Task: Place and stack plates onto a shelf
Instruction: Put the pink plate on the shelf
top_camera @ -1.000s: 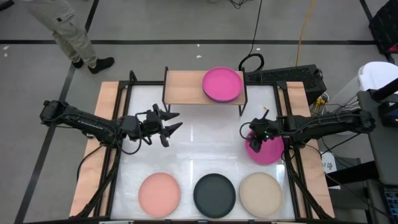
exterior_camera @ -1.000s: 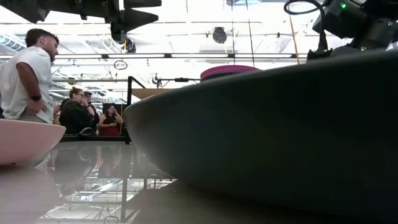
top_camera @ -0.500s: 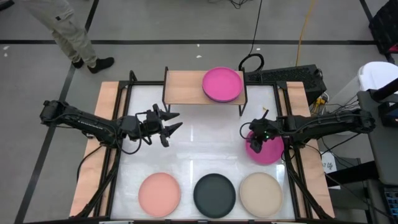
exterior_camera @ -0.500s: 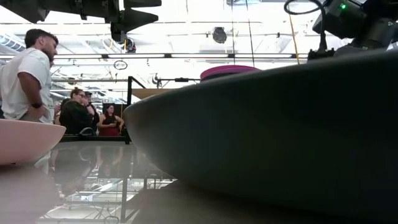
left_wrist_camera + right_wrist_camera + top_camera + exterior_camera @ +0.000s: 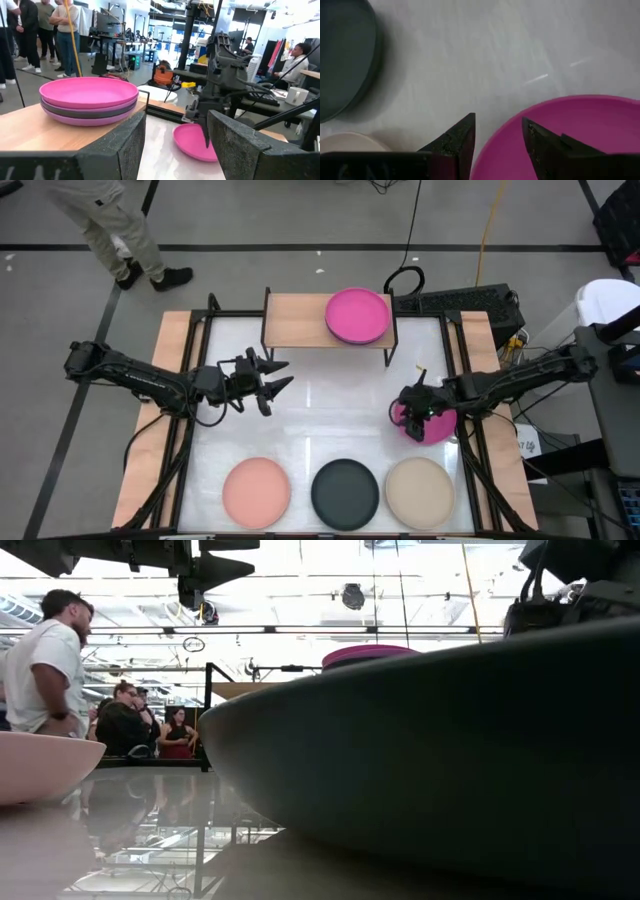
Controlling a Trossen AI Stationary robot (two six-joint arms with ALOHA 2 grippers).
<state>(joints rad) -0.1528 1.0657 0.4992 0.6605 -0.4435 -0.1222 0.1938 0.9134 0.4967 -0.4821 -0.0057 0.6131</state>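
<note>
Three plates, magenta over dark grey over purple, are stacked [image 5: 357,315] [image 5: 87,97] on the right half of the light-wood shelf [image 5: 295,315]. A single magenta plate [image 5: 432,425] [image 5: 195,142] lies flat on the table's right side. My right gripper [image 5: 401,417] [image 5: 497,135] is open and points down at that plate's left rim [image 5: 492,145], one finger outside and one over the inside. I see no touch. Along the near edge lie a salmon plate [image 5: 256,492], a dark grey plate [image 5: 345,492] and a beige plate [image 5: 420,492]. My left gripper [image 5: 272,380] [image 5: 175,150] hovers open, left of centre.
The shelf's left half is bare wood. Black frame rails [image 5: 190,380] run along both table sides. White tabletop [image 5: 330,410] lies between the two grippers. A person [image 5: 110,230] walks beyond the far left corner, and other people [image 5: 130,720] are in the room behind.
My right gripper has moved toward the table's near edge and is over the left rim of the lone magenta plate. The plate has stayed where it was. The person beyond the far edge has stepped on.
</note>
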